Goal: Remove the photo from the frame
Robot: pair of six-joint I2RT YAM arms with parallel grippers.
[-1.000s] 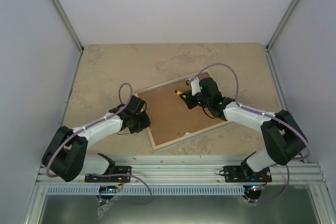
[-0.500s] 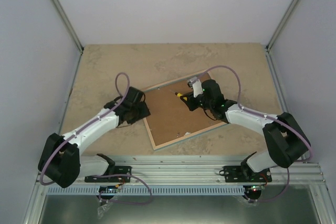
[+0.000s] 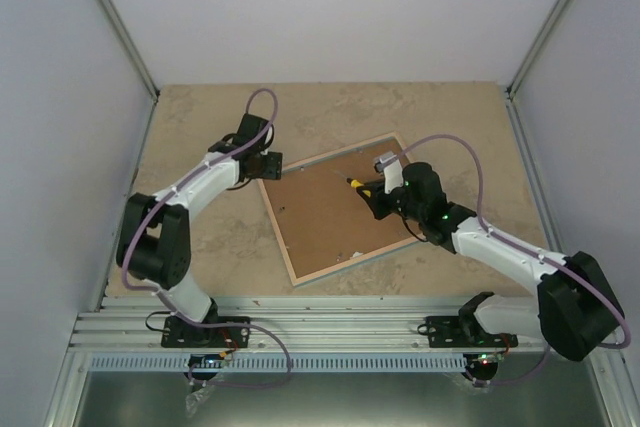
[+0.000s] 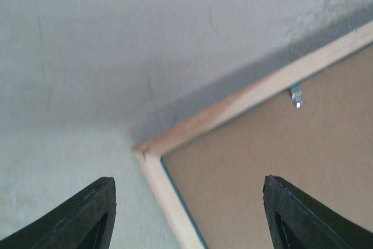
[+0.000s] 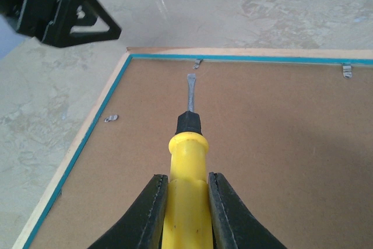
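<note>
Frame (image 3: pixel 318 215) back-up; right wrist view shows gripped screwdriver (image 5: pixel 187 161).

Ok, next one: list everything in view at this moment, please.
frame: one, brown back edged in pale wood and turquoise, face down mid-table
clips: at least three, silvery, along the back's edges
screwdriver: one, yellow handle, blade pointing at a far-edge clip
photo: none visible
table: one, beige, under everything
rail: one, silver, near edge
left arm: white and black, jaws open above the frame's left corner
right arm: white and black, jaws shut on the screwdriver
</note>
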